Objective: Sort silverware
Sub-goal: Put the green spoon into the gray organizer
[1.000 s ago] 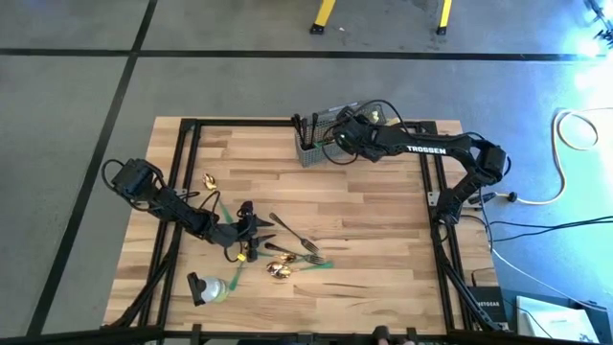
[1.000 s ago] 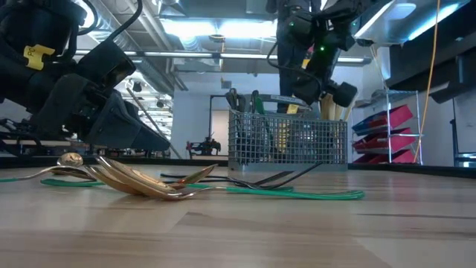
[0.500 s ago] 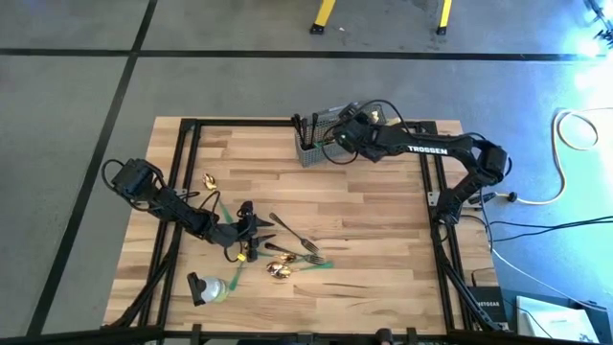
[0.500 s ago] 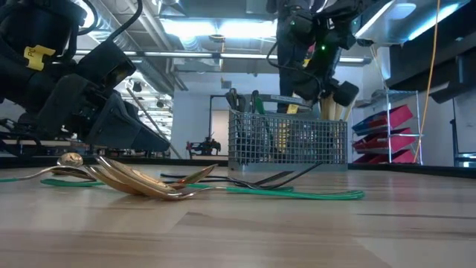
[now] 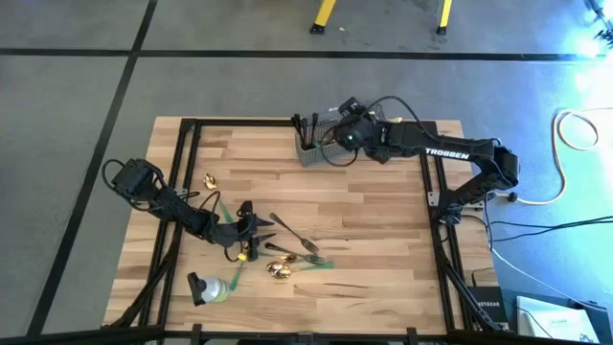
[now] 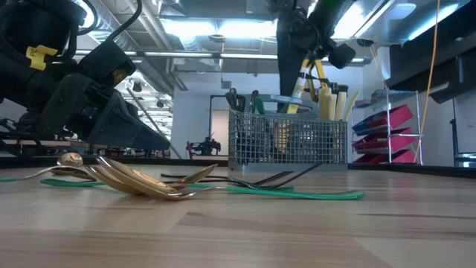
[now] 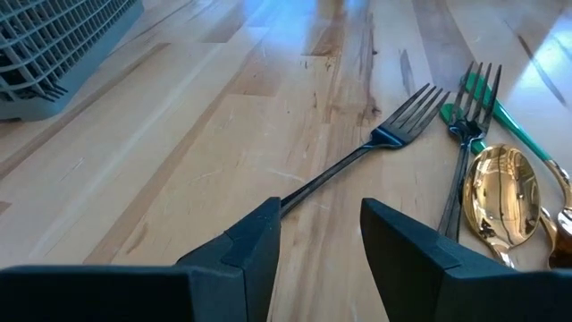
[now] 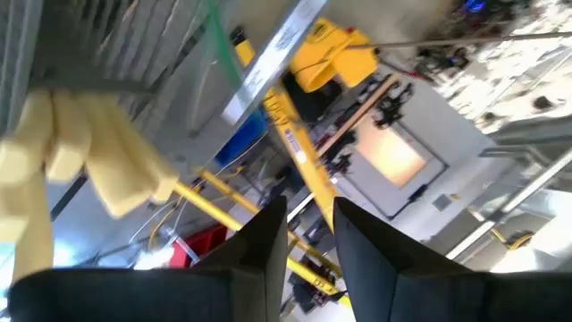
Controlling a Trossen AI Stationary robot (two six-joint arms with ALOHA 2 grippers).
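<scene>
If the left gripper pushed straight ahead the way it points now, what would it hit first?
Most likely the dark fork: its handle runs in between the open fingers of the left gripper, tines pointing away. Beyond it the wooden table looks bare, though depth is hard to judge.
</scene>
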